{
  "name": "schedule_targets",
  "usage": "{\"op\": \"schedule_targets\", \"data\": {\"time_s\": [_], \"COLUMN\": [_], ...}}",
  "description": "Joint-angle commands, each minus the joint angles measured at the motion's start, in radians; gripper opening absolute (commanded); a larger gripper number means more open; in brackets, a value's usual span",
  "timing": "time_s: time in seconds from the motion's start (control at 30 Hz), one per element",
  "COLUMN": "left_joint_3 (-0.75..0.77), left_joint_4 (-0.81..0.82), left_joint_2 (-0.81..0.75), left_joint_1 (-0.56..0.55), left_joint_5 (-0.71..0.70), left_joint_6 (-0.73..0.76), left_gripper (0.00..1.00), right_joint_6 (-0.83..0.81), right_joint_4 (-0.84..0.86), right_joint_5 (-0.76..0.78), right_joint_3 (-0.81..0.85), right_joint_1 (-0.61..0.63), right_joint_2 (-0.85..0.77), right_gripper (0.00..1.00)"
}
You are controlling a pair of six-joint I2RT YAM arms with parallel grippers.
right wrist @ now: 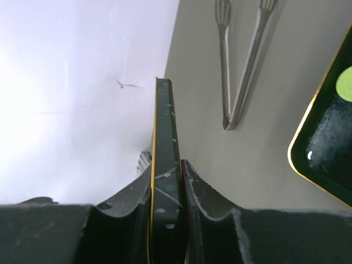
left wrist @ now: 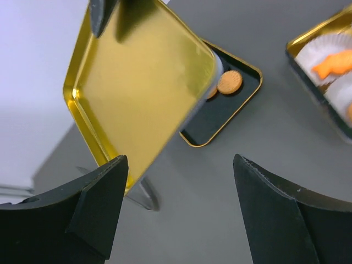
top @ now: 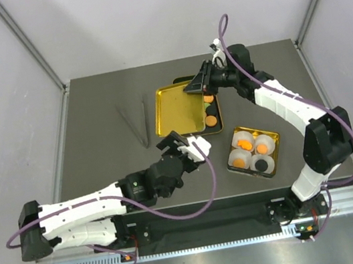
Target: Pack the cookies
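My right gripper [top: 195,87] is shut on the edge of a gold tin lid [top: 176,108] and holds it tilted over the left part of a shallow black tray [top: 219,128]. In the right wrist view the jaws [right wrist: 166,165] clamp the lid's rim [right wrist: 164,110]. Orange cookies [top: 210,121] lie in the tray's uncovered strip; one shows in the left wrist view [left wrist: 229,81]. A green cookie [right wrist: 346,85] shows at the right wrist view's edge. My left gripper [top: 182,146] [left wrist: 179,187] is open and empty, just in front of the lid.
A gold-rimmed tin [top: 277,156] with white paper cups holding orange and black cookies sits right of the left gripper; it also shows in the left wrist view [left wrist: 294,52]. Metal tongs [top: 136,125] [right wrist: 242,66] lie on the table left of the lid.
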Motion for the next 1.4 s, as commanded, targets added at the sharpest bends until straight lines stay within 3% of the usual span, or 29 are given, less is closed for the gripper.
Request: {"op": "schedule_targets", "data": {"time_s": [0.0,0.17,0.3,0.57,0.9,1.03,1.13,1.17,1.27,1.33,1.37], "left_joint_3": [-0.109,-0.209,-0.222,-0.208,-0.213,-0.19,-0.156,-0.133,-0.104,-0.098,-0.092], "left_joint_4": [0.356,0.704,0.828,0.92,1.007,1.061,1.028,1.005,0.958,0.949,0.942], "left_joint_2": [-0.002,0.049,0.116,0.191,0.25,0.274,0.274,0.274,0.283,0.29,0.29], "left_joint_1": [-0.029,-0.019,0.038,0.112,0.12,0.129,0.138,0.139,0.139,0.139,0.139], "left_joint_5": [-0.086,-0.068,-0.042,0.03,0.095,0.103,0.112,0.116,0.113,0.116,0.116], "left_joint_6": [0.343,0.581,0.681,0.839,0.977,1.014,0.985,0.976,0.956,0.947,0.937], "left_gripper": [0.82,0.85,0.85,0.81,0.54,0.35,0.26,0.15,0.0,0.0,0.0], "right_joint_6": [0.071,0.091,0.096,0.097,0.091,0.079,0.074,0.073,0.07,0.064,0.062], "right_joint_4": [0.036,0.039,0.042,0.027,0.025,0.023,0.023,0.023,0.025,0.025,0.023], "right_joint_5": [-0.066,-0.061,-0.055,-0.043,-0.043,-0.044,-0.041,-0.043,-0.043,-0.041,-0.038], "right_joint_3": [0.066,0.045,0.019,-0.019,-0.033,-0.038,-0.042,-0.042,-0.046,-0.046,-0.046], "right_joint_1": [-0.018,-0.02,-0.02,-0.02,-0.02,-0.021,-0.02,-0.02,-0.02,-0.021,-0.021], "right_joint_2": [0.002,-0.021,-0.044,-0.081,-0.094,-0.103,-0.109,-0.109,-0.112,-0.113,-0.114], "right_gripper": [0.0,0.0,0.0,0.0,0.0,0.01,0.06,0.09,0.22,0.28,0.38]}}
